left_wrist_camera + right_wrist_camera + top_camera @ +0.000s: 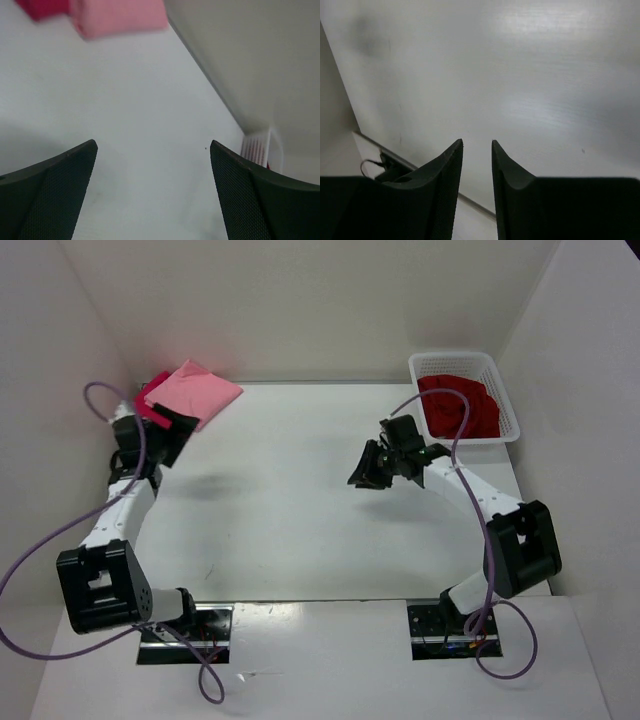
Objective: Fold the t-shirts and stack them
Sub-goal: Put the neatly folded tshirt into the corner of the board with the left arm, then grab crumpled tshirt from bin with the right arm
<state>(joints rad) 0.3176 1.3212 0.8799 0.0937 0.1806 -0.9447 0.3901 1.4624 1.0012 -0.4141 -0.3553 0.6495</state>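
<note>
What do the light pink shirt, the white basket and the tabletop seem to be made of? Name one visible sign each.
Light pink shirt: soft matte cloth, possibly a cotton knit; it lies folded flat with limp edges.
White basket: probably moulded plastic; its walls are a regular rigid lattice.
Tabletop: smooth white board, perhaps laminate; it shows a soft sheen in the right wrist view.
</note>
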